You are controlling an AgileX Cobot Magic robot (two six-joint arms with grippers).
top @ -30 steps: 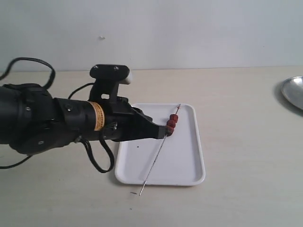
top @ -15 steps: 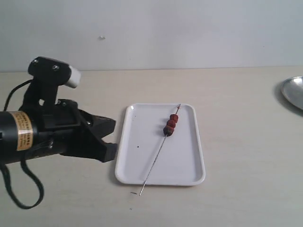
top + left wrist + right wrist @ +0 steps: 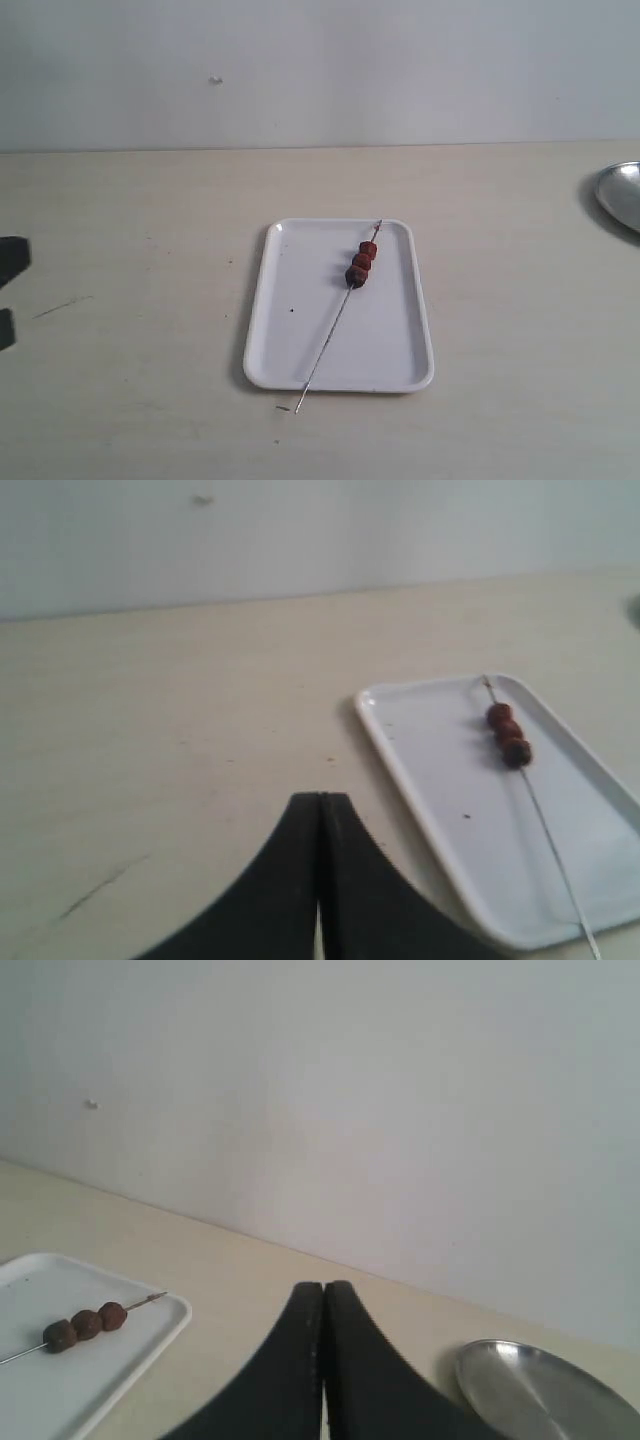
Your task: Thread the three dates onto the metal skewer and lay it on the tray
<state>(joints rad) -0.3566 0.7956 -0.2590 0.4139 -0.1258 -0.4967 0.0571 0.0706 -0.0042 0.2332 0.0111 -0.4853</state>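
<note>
The three dates sit threaded in a row on the metal skewer, which lies diagonally on the white tray; its blunt end pokes past the tray's front rim. The left wrist view shows the dates, the skewer and the tray off to one side of my left gripper, which is shut and empty. Only a dark sliver of that arm shows at the exterior view's left edge. My right gripper is shut, empty, away from the dates and the tray.
A round silvery metal dish sits at the far right table edge, also in the right wrist view as the dish. A pale wall rises behind the beige table.
My left arm has pulled back leftward from the tray, almost out of the exterior view. The skewer with the dates stays lying on the tray.
</note>
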